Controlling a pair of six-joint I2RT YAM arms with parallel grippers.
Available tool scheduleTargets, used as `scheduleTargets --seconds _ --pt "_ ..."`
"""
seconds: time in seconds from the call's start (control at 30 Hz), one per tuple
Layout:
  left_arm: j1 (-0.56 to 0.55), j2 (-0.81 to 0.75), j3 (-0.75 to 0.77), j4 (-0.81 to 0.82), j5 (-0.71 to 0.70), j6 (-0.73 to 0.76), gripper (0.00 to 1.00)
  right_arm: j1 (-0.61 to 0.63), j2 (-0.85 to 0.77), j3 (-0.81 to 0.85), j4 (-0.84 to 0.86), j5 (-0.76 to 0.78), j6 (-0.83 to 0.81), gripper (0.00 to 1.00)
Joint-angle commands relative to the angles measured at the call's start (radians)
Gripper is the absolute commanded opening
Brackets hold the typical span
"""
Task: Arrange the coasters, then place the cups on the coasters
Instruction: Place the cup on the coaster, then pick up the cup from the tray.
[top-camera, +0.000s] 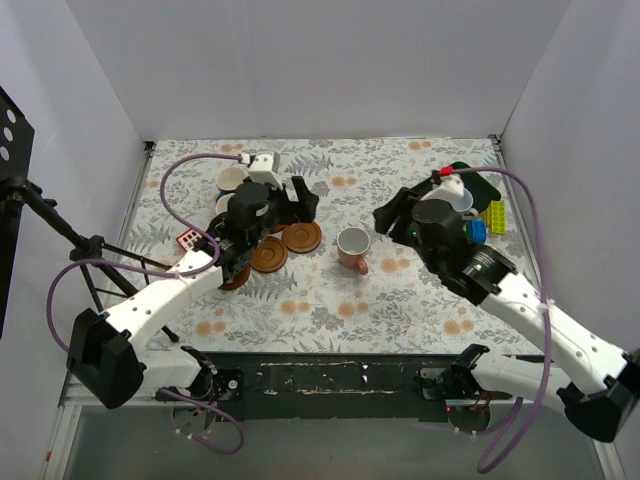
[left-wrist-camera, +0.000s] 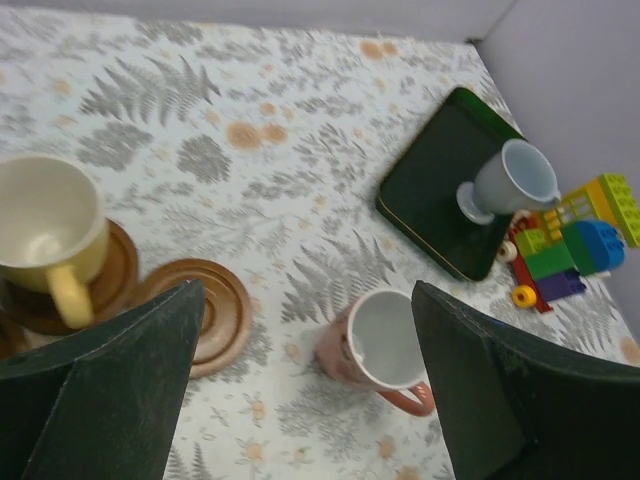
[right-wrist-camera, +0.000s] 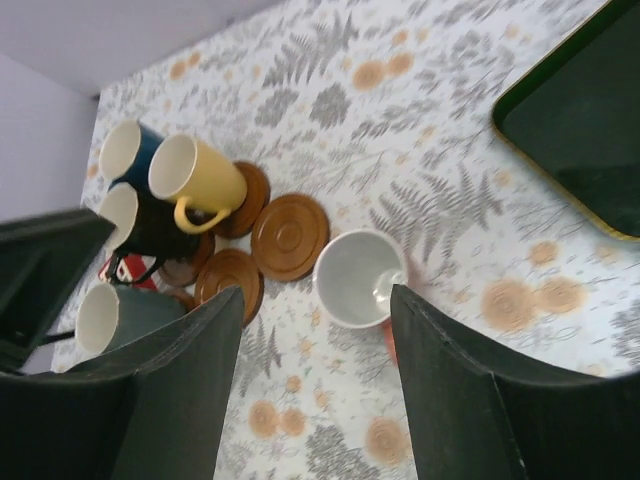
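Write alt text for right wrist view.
Pink cup stands on the tablecloth, framed by the right gripper's open fingers. To its left, two empty coasters, a yellow cup on another, more cups beyond; green tray upper right.

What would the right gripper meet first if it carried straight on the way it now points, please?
Most likely the wall behind the table: the open right gripper points more forward than down, over the pink cup. How far off is unclear.
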Motion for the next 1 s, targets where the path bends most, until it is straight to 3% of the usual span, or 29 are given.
scheduleTargets --seconds 0.0,0.13,0.37,0.57,0.83,0.97 --pt "-0.112 0.115 0.018 -0.054 -0.021 -0.190 0.85 -0.138 -0.162 -0.084 0.156 -0.033 -0.233 0.68" --pt "-0.156 0.259 0.062 -0.073 0.031 -0.253 0.83 -0.252 -0.211 -0.047 0.056 -0.129 -0.288 0.68" --pt "-0.212 0.415 0.167 -0.166 0.004 -0.255 0.74 -0.260 -0.291 -0.112 0.048 -0.176 -0.299 0.68" --pt "-0.223 0.474 0.179 -0.162 -0.007 -0.262 0.60 -0.261 -0.308 -0.158 0.054 -0.228 -0.291 0.68" --pt "-0.228 0.554 0.266 -0.238 -0.071 -0.192 0.38 -0.261 -0.322 -0.190 0.043 -0.240 -0.293 0.68" --pt "-0.228 0.567 0.300 -0.263 -0.088 -0.158 0.14 -0.261 -0.334 -0.196 0.034 -0.226 -0.300 0.68"
